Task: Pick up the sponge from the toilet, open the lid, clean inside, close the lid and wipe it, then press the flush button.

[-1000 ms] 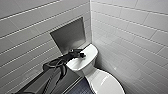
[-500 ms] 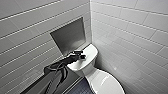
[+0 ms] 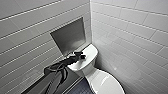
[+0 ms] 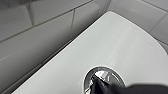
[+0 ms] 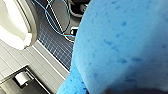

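My left gripper (image 4: 97, 85) is easing onto the button (image 4: 110, 73), so I'm reaching the flush step; its fingers, I can't tell. Right gripper is clutching the sponge (image 5: 120, 45).

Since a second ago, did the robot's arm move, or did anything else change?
Almost nothing changed. The left gripper stayed over the back of the toilet, with its dark tip at the shiny flush button. The lid stayed shut, and nothing was picked up or let go.
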### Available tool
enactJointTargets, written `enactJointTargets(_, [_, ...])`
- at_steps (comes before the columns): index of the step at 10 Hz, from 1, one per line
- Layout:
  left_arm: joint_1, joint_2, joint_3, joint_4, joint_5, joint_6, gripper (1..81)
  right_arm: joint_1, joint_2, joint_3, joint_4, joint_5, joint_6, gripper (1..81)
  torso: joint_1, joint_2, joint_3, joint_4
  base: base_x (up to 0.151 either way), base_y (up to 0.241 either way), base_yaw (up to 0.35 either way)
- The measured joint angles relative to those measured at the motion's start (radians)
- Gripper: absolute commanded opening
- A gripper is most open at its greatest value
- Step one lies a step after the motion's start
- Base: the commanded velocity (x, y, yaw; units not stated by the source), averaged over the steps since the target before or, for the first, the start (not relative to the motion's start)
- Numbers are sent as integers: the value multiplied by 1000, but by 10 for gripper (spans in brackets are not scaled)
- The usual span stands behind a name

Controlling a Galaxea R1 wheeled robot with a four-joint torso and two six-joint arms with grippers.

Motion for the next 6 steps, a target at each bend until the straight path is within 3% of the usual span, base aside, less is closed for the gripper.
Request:
enactJointTargets(2, [-3, 0, 1, 0, 5, 0, 10, 0, 0, 0, 0, 0, 0, 10, 0, 0, 0, 0, 0, 0, 0])
enactJointTargets(6, [-40, 0, 3, -29, 131, -2, 10, 0, 8, 0, 0, 0, 0, 10, 0, 0, 0, 0, 0, 0, 0])
